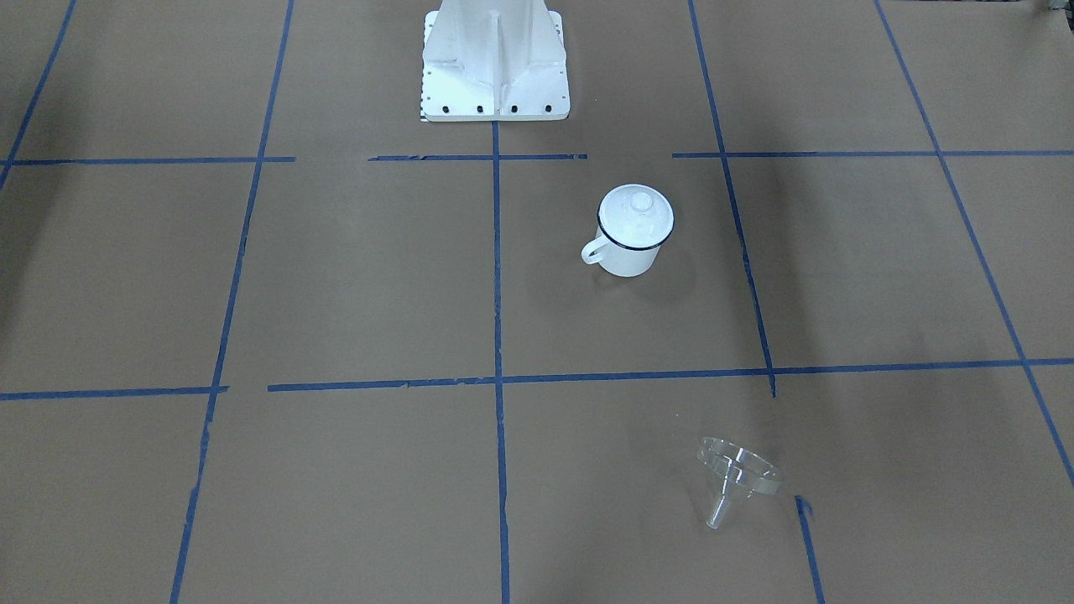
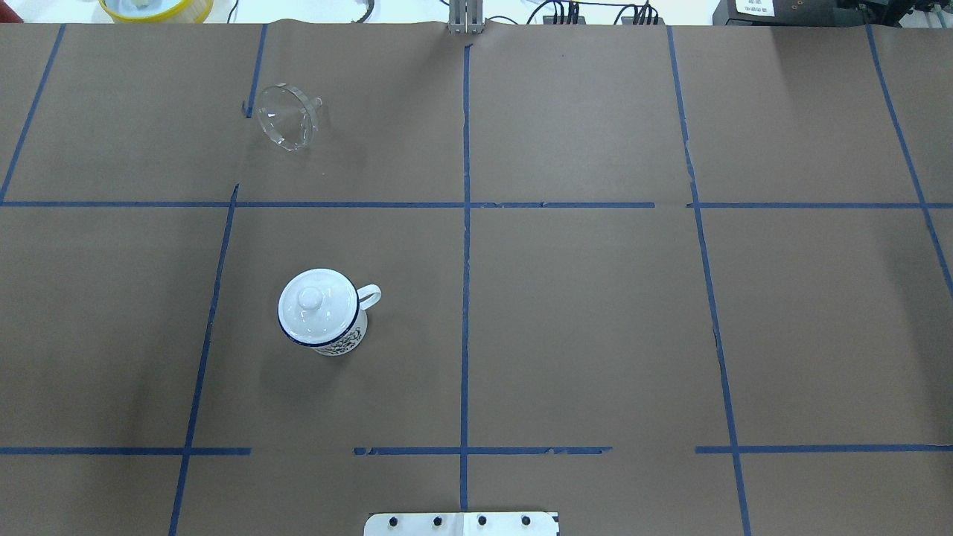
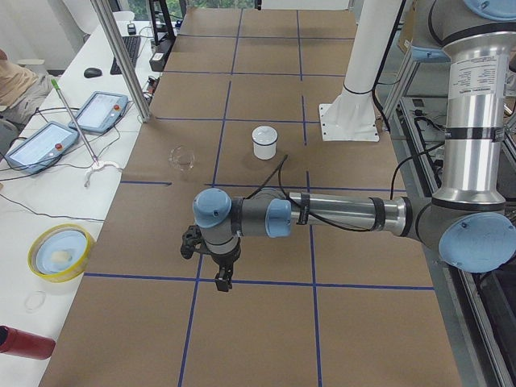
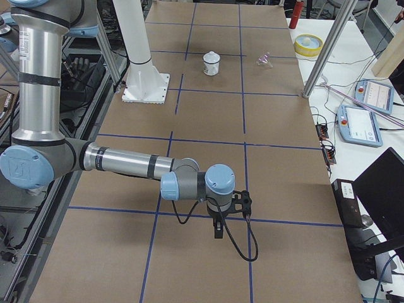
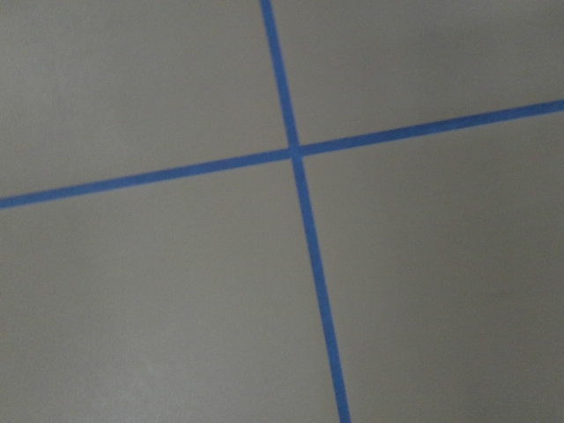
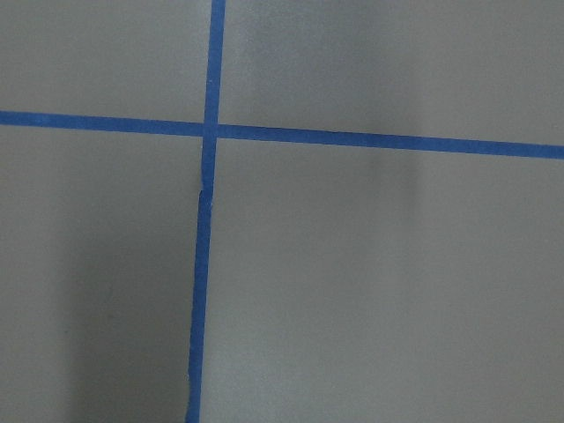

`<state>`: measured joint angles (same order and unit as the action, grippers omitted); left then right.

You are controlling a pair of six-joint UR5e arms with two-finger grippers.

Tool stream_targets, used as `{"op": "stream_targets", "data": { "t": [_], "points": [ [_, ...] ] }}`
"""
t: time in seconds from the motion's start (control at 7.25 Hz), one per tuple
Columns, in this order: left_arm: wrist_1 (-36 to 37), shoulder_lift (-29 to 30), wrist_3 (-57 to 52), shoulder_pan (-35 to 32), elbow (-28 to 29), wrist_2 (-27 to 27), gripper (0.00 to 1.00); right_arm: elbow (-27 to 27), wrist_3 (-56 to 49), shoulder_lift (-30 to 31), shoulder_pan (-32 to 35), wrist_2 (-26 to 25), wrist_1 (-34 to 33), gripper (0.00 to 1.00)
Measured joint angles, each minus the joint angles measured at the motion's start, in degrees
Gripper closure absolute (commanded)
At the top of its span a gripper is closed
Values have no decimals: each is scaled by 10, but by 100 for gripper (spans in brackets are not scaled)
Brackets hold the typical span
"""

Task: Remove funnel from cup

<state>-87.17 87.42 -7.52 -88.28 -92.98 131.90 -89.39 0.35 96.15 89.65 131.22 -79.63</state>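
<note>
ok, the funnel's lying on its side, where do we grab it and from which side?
Probably the funnel by its mouth's raised edge, from straight above: lying tipped, the wide rim stands on edge, so one jaw goes inside the cone, one outside.

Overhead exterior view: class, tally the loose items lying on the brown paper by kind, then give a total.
White enamel mug with dark blue rim: 1
White round knobbed lid, sitting on the mug: 1
Clear plastic funnel, lying on its side: 1
Total: 3
</note>
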Motion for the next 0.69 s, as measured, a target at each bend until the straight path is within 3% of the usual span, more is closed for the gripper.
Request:
{"op": "stream_targets", "data": {
  "t": [0.69],
  "points": [
    [-21,-4,0,-3,18,-21,0,0,0,0,0,0,0,0]
  ]
}}
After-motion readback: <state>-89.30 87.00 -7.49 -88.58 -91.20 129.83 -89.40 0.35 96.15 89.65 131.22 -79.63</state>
